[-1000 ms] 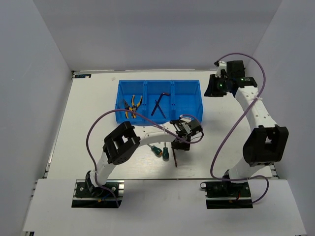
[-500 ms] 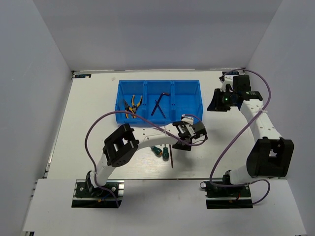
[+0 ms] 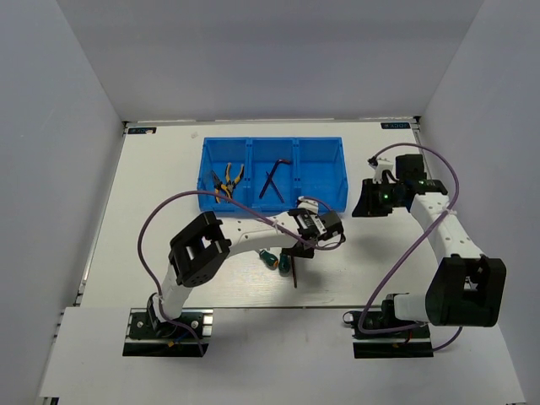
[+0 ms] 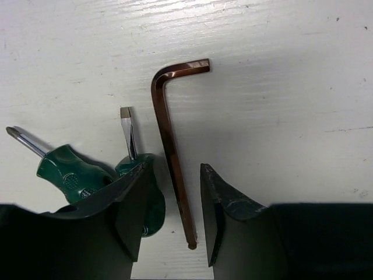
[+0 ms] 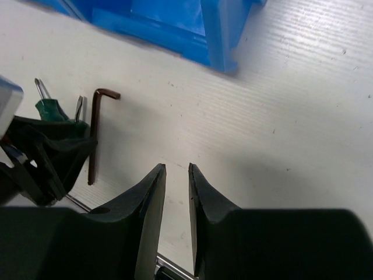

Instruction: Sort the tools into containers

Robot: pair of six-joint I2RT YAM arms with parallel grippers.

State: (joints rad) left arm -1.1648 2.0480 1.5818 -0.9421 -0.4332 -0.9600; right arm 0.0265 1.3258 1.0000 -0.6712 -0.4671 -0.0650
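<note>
Left jaws released, low over the bench [image 3: 152, 211], straddling the near end of a brown hex key [image 4: 172, 151]. Shaft runs between the jaws with a gap on both sides, no contact seen; its short leg is at the far end, pointing right. Flat-head green screwdriver [image 4: 143, 186] lies just left of the key, handle partly under the left-side jaw; Phillips green screwdriver [image 4: 64, 172] beside it. Right jaws parted by a narrow slit, grasping nothing, above bare bench right of the blue bin [image 3: 329, 181]. Pliers [image 3: 226, 180] in left compartment, two hex keys [image 3: 272, 179] in middle one.
</note>
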